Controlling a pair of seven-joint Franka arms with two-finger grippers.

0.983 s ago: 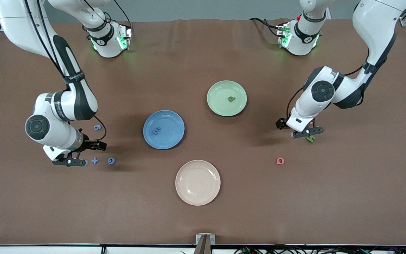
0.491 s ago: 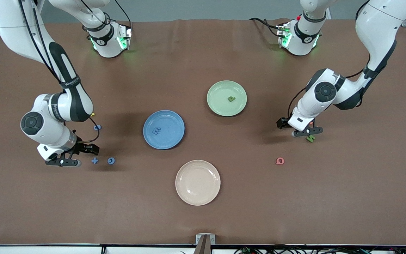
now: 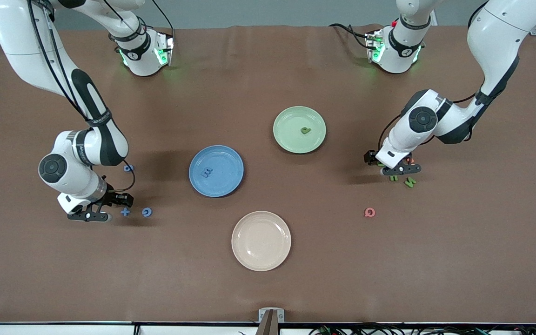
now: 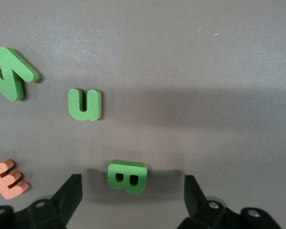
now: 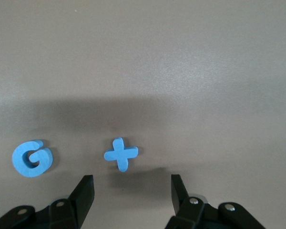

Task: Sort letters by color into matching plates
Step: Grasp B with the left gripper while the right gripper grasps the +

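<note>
The blue plate (image 3: 216, 186) holds one blue letter (image 3: 207, 172), and the pale green plate (image 3: 299, 144) holds one green letter (image 3: 305, 130). My right gripper (image 3: 90, 216) (image 5: 131, 195) hangs low and open beside the blue plus (image 3: 125, 212) (image 5: 121, 153), which lies just past its fingertips. A blue G (image 3: 146, 212) (image 5: 32, 158) lies beside the plus. Another blue letter (image 3: 128, 168) lies farther from the camera. My left gripper (image 3: 398, 171) (image 4: 131, 200) is open, low over a green B (image 4: 127, 177) between its fingers. A green U (image 4: 85, 105) and a green zigzag letter (image 4: 12, 80) (image 3: 410, 182) lie close by.
A beige plate (image 3: 261, 260) sits nearest the camera at mid-table. A pink letter (image 3: 369, 212) lies nearer the camera than the left gripper. An orange E (image 4: 8, 179) lies beside the green letters.
The right gripper's jaws have narrowed while it shifted a little beside the plus. The left gripper slid slightly toward the green plate, uncovering a green letter beneath it.
</note>
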